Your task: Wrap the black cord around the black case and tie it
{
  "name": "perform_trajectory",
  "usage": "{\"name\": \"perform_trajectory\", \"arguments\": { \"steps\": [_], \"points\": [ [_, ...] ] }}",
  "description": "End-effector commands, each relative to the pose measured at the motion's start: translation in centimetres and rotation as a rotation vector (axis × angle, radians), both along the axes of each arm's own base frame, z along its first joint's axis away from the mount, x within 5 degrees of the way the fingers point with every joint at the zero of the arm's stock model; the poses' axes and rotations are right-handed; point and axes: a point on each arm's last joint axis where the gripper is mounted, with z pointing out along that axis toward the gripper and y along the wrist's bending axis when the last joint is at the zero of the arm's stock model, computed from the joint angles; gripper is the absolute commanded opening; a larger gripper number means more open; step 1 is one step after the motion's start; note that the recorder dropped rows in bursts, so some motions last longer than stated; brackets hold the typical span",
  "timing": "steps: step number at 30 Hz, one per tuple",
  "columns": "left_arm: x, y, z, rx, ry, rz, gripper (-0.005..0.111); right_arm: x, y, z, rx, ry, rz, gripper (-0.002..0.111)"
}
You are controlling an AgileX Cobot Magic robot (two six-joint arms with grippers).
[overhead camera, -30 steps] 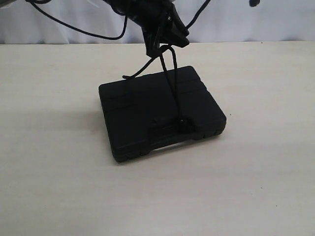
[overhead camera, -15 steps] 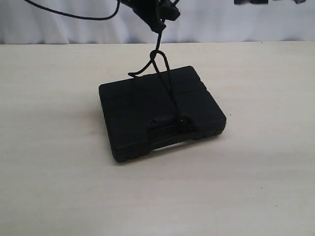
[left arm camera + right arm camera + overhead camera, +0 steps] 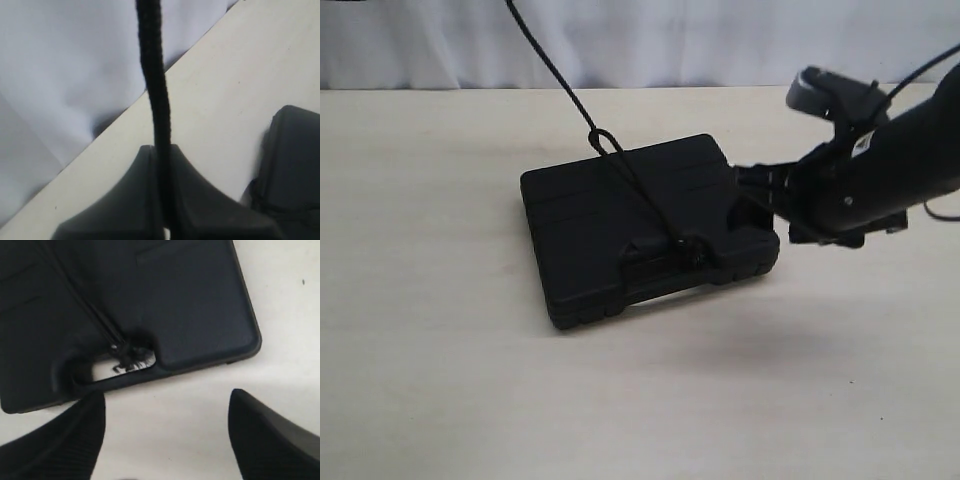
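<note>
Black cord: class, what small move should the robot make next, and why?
Probably move the open right gripper onto the black case to steady it. The left gripper is shut on the black cord, which runs taut from its knot on the case, so pulling could drag the case.

The left hand [image 3: 162, 150] is pinched shut, the right hand [image 3: 167, 397] spread wide.

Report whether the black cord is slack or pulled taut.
Taut. The black cord runs straight from the handle of the black case up out of the exterior view, and the left gripper is shut on it.
</note>
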Motion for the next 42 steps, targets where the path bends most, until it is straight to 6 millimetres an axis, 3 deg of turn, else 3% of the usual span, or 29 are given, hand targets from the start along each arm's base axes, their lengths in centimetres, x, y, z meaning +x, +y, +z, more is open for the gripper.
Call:
{"name": "perform_trajectory", "arguments": {
  "steps": [1, 5, 9, 19, 24, 30, 33, 35, 36, 37, 40, 42],
  "points": [
    [-0.3, 2.6, 0.2, -0.017, 0.027, 0.031, 0.0, -0.3, 2.0, -2.7, -0.001, 0.019, 0.033, 0.059],
    [-0.6, 3.8, -0.2, 0.012, 0.063, 0.036, 0.0, -0.2, 5.0, -4.9, 0.031, 0.002, 0.055, 0.059],
    [-0.7, 4.2, -0.6, 0.068, 0.089, 0.051, 0.0, 0.4, 6.3, -7.3, 0.102, 0.038, -0.058, 0.059],
    [-0.7, 4.2, -0.8, 0.071, 0.095, 0.049, 0.0, 2.0, 6.4, -10.5, 0.177, 0.035, -0.311, 0.059],
    [-0.6, 4.2, -1.1, 0.07, 0.101, 0.05, 0.0, 2.4, 6.2, -11.0, 0.185, 0.018, -0.361, 0.059],
    [0.0, 4.3, -3.0, 0.067, 0.137, 0.049, 0.0, 2.6, 6.1, -10.9, 0.197, 0.004, -0.396, 0.058],
    [0.1, 4.4, -3.5, 0.076, 0.146, 0.049, 0.0, 2.5, 6.1, -11.5, 0.144, -0.008, -0.321, 0.042],
    [0.1, 4.6, -3.5, 0.073, 0.148, 0.056, 0.0, 2.5, 6.1, -11.7, 0.126, -0.008, -0.294, 0.025],
    [0.1, 5.2, -3.4, 0.058, 0.156, 0.081, 0.0, 2.6, 6.0, -11.7, 0.095, -0.031, -0.243, 0.01],
    [0.0, 5.6, -3.4, 0.054, 0.161, 0.095, 0.0, 2.7, 5.9, -11.4, 0.068, -0.061, -0.195, 0.005],
    [-0.2, 7.5, -3.7, 0.079, 0.199, 0.163, 0.0, 3.4, 4.7, -10.7, 0.021, -0.108, -0.135, 0.004],
    [-0.7, 9.7, -4.2, 0.131, 0.257, 0.246, 0.0, 4.4, 2.5, -10.0, 0.012, -0.128, -0.172, 0.004]
  ]
}}
